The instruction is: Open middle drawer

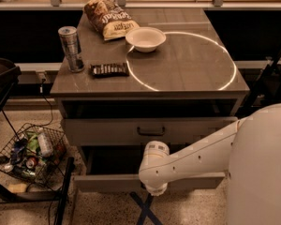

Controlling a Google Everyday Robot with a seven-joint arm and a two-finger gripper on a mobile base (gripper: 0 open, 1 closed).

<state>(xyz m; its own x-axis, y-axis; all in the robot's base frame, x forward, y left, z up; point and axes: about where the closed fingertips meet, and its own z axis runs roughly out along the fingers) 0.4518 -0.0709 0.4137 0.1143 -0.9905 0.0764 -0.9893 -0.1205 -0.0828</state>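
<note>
Grey metal middle drawer point(107, 183), low at the frame's centre, stands partway out of the table point(187, 74). The gripper point(153, 189) sits at its front centre; its hold cannot be told. Some pulling probably remains.

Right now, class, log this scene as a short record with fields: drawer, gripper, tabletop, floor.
middle drawer: pulled partly out, below the handled drawer
gripper: at the middle drawer's front centre, on the white arm's end
tabletop: can, chip bag, white bowl, dark flat bar
beside cabinet: wire basket holding bottles
</note>
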